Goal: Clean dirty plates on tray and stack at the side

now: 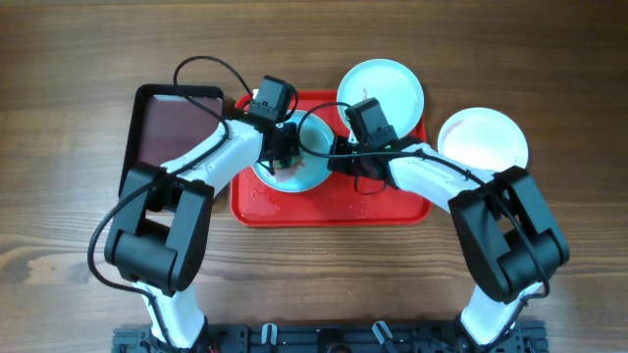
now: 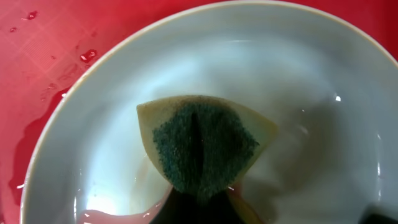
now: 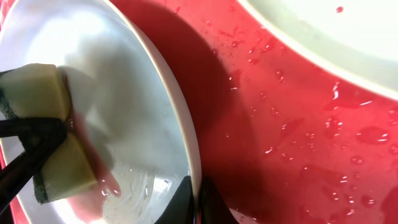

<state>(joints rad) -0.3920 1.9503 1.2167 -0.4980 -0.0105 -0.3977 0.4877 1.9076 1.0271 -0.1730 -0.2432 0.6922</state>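
Note:
A pale turquoise plate (image 1: pixel 297 179) lies wet on the red tray (image 1: pixel 334 208). My left gripper (image 1: pixel 286 153) is shut on a folded yellow-green sponge (image 2: pixel 202 146) and presses it into the plate (image 2: pixel 311 93). Pinkish water pools by the sponge. My right gripper (image 1: pixel 336 154) is shut on that plate's rim (image 3: pixel 186 130), one finger (image 3: pixel 194 198) on each side. A second turquoise plate (image 1: pixel 381 90) sits at the tray's far right corner, and it also shows in the right wrist view (image 3: pixel 323 31). A white plate (image 1: pixel 483 137) lies on the table right of the tray.
A dark brown-black tray (image 1: pixel 167 123) lies left of the red tray. The red tray's floor (image 3: pixel 298 137) is wet with droplets. Both arms reach in over the tray from either side, and cables loop above them.

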